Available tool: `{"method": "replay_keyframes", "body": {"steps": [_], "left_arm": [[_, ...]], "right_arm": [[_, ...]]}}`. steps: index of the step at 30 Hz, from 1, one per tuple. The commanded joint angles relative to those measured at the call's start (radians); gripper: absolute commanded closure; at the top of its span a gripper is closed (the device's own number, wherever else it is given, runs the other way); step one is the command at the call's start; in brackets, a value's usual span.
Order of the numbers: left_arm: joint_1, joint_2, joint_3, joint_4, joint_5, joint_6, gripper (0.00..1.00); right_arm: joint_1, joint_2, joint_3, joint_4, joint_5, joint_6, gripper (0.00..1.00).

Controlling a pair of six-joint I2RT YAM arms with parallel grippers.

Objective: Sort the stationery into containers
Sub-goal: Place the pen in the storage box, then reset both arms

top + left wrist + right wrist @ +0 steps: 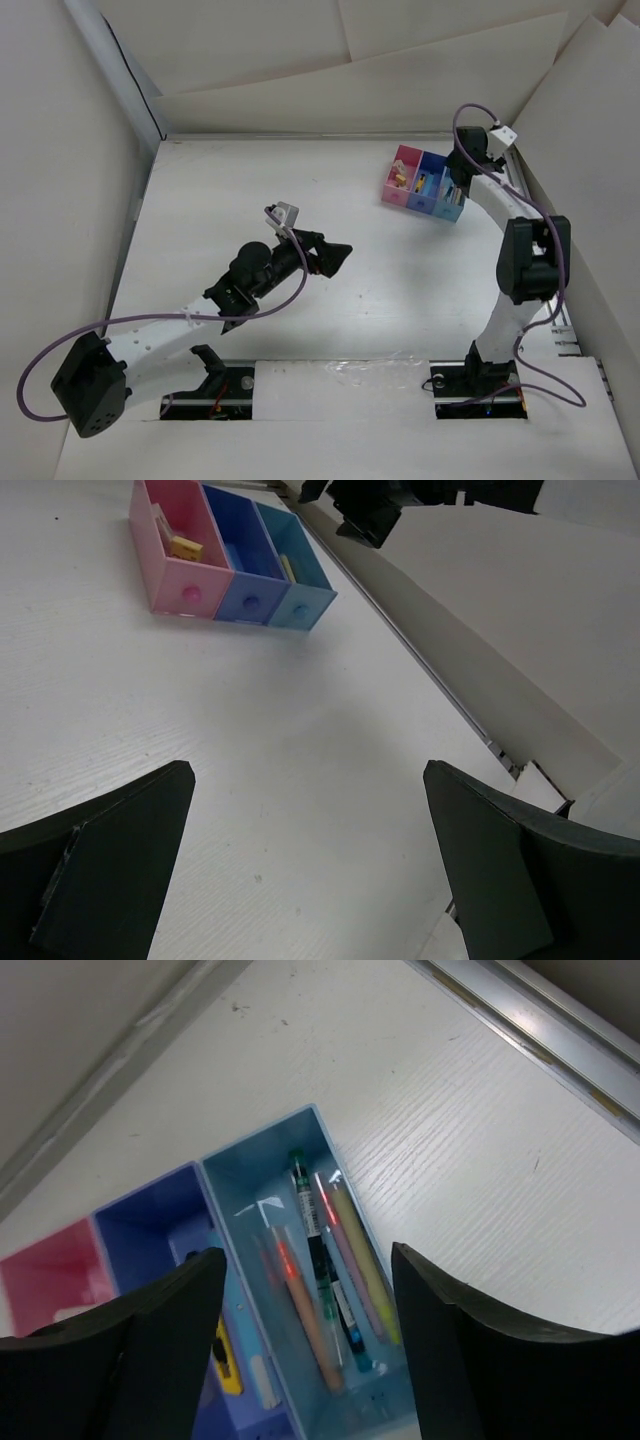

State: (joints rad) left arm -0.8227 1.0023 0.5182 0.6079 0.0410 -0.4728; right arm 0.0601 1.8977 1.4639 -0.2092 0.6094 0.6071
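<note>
The containers, three oblong bins joined in one row, stood on the worktop near its far right corner, set askew to its edges. The light-blue bin held at least four pens lying lengthwise side by side: one dark with a green tip, one orange, one pinkish, one yellow. The dark-blue bin in the middle held a yellow item and a light-blue and white one beside it; part of the bin was hidden behind a finger. The pink bin at the other end held one beige block and a pale piece beside it, too small to make out.

The right end effector hung directly over the light-blue bin, its jaws spread wide with nothing between them. The metal rail ran along the worktop's right edge, near that bin but apart from it, with a strip of white surface between.

The left end effector hung over the middle of the worktop, well apart from the bins, jaws fully spread and holding nothing. A broad stretch of white surface lay between it and the pink end of the row. Slanted white boards closed the worktop in at the back and sides.
</note>
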Motion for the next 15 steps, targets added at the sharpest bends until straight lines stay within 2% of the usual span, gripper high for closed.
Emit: {"method": "replay_keyframes", "body": {"steps": [1,4,5,15], "left_arm": [[0.0,-0.041,-0.006,0.043,-0.016,-0.021,0.0],[0.0,-0.062,-0.026,0.053,-0.026,-0.021,0.0],[0.0,-0.062,-0.026,0.053,-0.026,-0.03,0.0],[0.01,-0.027,-0.027,0.064,-0.067,-0.113,0.0]], "right_arm": [[0.02,-0.217,-0.052,0.013,-0.031,0.051,0.26],[0.052,-0.34,-0.164,0.033,-0.062,0.085,0.08],[0.066,-0.427,-0.198,0.048,-0.062,0.107,0.0],[0.276,-0.999,-0.681,0.071,-0.08,0.187,0.0]]}}
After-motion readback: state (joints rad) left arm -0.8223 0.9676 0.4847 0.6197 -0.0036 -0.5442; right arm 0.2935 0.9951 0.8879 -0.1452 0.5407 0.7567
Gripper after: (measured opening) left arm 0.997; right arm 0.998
